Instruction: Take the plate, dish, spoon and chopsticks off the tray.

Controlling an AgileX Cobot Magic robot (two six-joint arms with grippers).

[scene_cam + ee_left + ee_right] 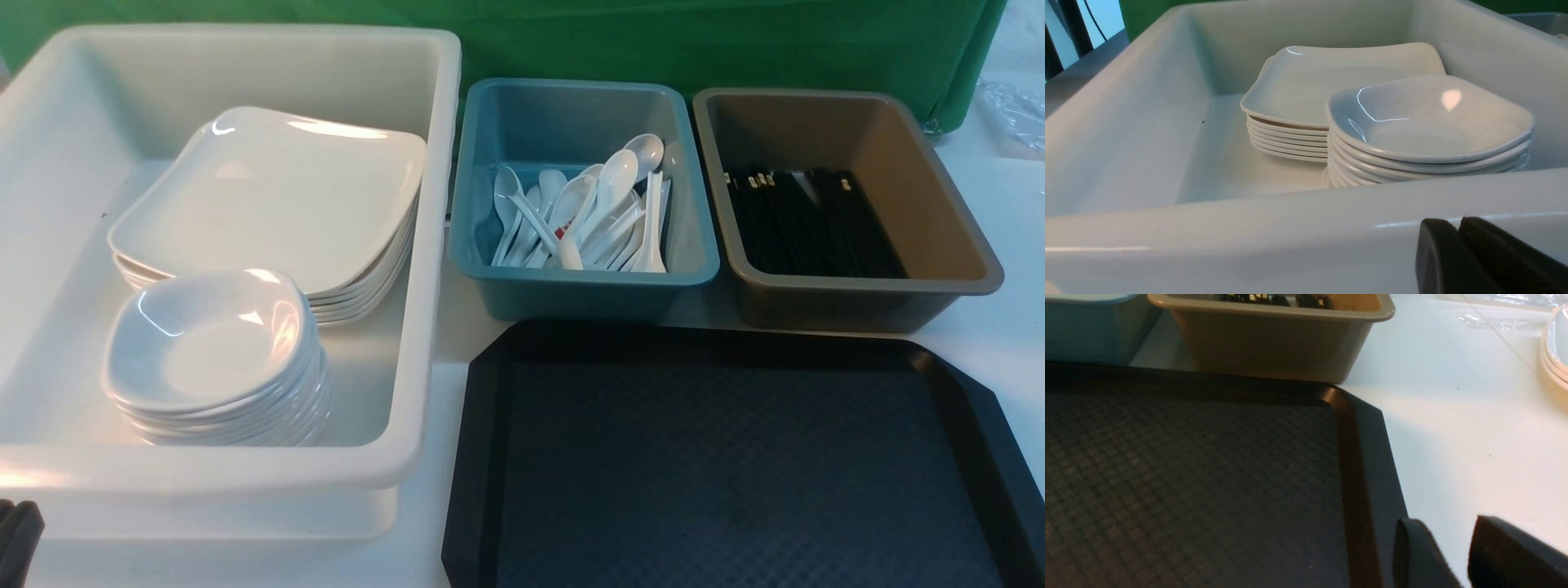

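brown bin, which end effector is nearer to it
Right. The right end effector sits by the tray's right edge, with the brown bin just past the tray's far corner. The left end effector is at the white tub.

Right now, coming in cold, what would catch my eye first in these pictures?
The black tray fills the near right of the front view, and nothing shows on it. At left a big white tub holds a stack of plates with a stack of small dishes in front. Behind the tray, a blue bin holds white spoons and a brown bin holds black chopsticks.
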